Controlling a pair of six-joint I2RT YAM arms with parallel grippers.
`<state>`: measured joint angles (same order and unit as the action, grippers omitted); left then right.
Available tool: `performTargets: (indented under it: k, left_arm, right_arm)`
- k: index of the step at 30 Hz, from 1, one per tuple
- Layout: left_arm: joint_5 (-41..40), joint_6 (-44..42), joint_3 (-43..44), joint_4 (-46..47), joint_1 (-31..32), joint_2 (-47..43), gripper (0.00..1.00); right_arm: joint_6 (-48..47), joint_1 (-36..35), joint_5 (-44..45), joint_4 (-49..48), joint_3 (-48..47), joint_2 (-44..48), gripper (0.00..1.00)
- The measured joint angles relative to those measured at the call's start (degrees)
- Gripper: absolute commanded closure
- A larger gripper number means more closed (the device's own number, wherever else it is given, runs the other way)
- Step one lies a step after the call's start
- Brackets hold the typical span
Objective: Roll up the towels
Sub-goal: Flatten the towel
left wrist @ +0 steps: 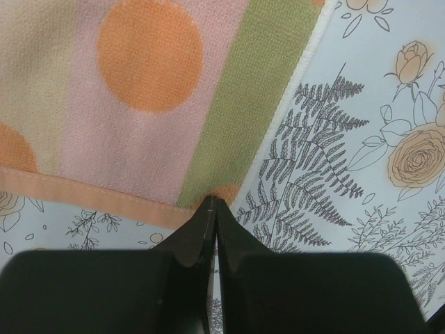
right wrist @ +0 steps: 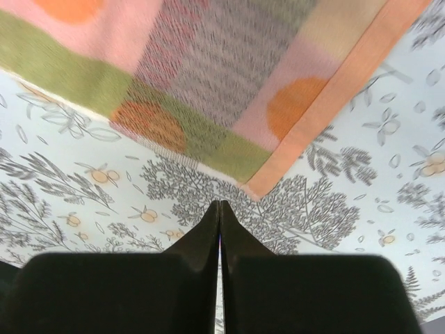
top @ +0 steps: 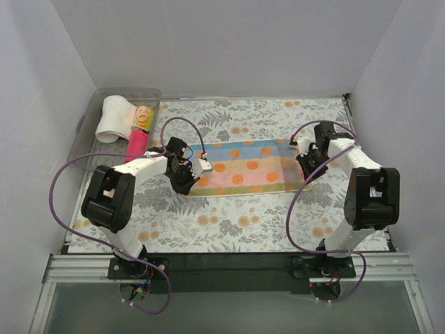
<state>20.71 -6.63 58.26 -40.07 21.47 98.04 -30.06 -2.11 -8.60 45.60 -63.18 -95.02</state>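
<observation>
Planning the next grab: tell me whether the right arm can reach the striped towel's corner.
Probably yes: the right gripper sits shut just short of the striped towel's corner, nothing between them.

Flat towel (top: 243, 168): pink, green, cream and blue stripes, orange spots, orange hem. Table covering (top: 229, 223): pale, grey ferns, orange flowers. White towel (top: 115, 118): plain. Magenta-red towel (top: 136, 145): plain. Yellow towel (top: 144, 115): patterned.

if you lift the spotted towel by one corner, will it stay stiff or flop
Probably flops: the spotted towel lies thin and flat, so the rest would likely drape. Likely light, being so thin. Its coarse weave looks grippy, so it should hardly slide on the floral covering.
</observation>
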Motion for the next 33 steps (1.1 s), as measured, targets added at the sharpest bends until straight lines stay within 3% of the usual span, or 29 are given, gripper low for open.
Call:
performTargets:
  k: [6, 12, 21, 28, 32, 33]
  left_arm:
    - [-0.4, 0.0, 0.4, -0.5, 0.0, 0.2, 1.00]
    - [-0.6, 0.2, 1.7, -2.0, -0.2, 1.1, 1.00]
    - [1.5, -3.3, -1.3, -1.9, -3.4, -1.0, 1.00]
    - [1.9, -6.7, -5.0, -3.2, -4.2, -4.4, 1.00]
    - [2.2, -7.1, -4.2, -4.9, -4.4, -4.0, 1.00]
    - [2.2, -7.1, -3.8, -5.5, -4.5, -3.7, 0.93]
  right_arm:
    - [0.5, -0.3, -2.0, -0.9, -3.4, -2.1, 0.99]
    - [1.1, -0.5, 1.4, -3.4, -1.3, -7.3, 0.99]
    - [-0.9, -1.6, 4.3, -6.4, 6.5, -0.6, 0.99]
    - [-1.8, -7.6, 4.6, -3.6, 11.7, 4.0, 0.99]
    - [-1.6, -8.9, 4.7, -1.7, 10.9, 3.1, 0.91]
    - [-1.5, -8.9, 4.6, -1.3, 10.5, 2.8, 0.87]
